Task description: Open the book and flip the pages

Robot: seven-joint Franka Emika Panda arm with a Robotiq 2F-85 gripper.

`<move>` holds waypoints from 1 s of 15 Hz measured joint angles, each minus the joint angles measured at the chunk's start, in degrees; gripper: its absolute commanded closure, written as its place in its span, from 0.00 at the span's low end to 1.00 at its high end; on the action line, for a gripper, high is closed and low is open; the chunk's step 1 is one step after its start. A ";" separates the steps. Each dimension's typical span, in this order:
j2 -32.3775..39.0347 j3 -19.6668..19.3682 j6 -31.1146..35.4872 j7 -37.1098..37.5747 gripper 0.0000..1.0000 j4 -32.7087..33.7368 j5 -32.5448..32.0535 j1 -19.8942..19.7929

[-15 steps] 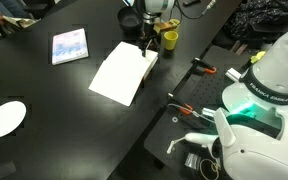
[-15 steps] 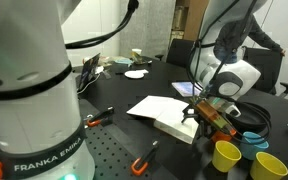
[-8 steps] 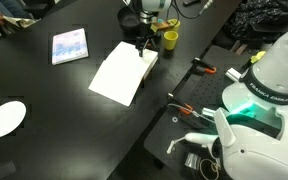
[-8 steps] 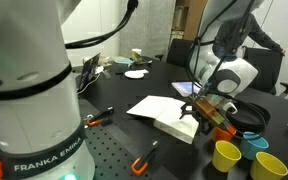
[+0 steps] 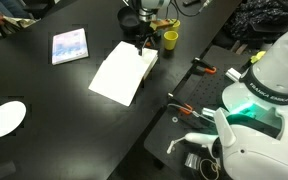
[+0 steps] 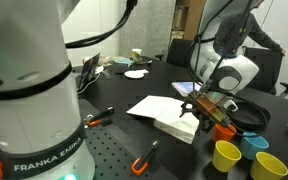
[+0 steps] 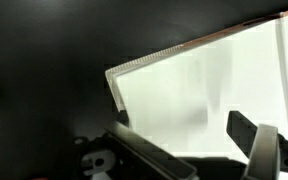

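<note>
well left of the book in an exterior view, a round white plate (image 5: 4, 118) lies near the edge of the black tabletop (image 5: 54, 110). closer to the book, up and to its left, sits a thin flat blue-pink booklet (image 5: 69, 45), apart from it.

the thick rectangular book (image 5: 134, 92) with the tan-orange cover lies open and flat around the middle of the table. its large plain white pages (image 5: 114, 72) face up. in the other exterior view the book (image 6: 176, 126) shows its pale page edges towards the camera, with the white pages (image 6: 159, 106) on top.

the black robotiq gripper (image 5: 144, 46) hangs at the book's far right corner, pointing down, and the same gripper (image 6: 196, 112) shows low over the book's right end. in the wrist view the gripper (image 7: 182, 125) has its two fingers spread well apart. one dark finger (image 7: 117, 108) stands just at the corner of the book (image 7: 164, 55) and the other is over the white pages (image 7: 204, 90). whether either finger touches the paper cannot be told.

just right of the book's corner and the gripper stands a yellow cup (image 5: 169, 39). two yellow cups (image 6: 227, 155) show near the book's right end from the other side. further right of the book lie orange-handled tools (image 5: 204, 68). at the far right stands a white franka robot base (image 5: 259, 85).
</note>
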 measured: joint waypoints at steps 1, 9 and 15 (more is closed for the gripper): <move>-0.22 -0.02 -0.35 0.00 0.08 -0.01 0.00 0.07; -0.99 -0.64 -2.89 0.08 0.79 -0.05 0.00 0.22; -5.17 -1.08 -7.36 2.42 0.95 -0.67 0.00 2.58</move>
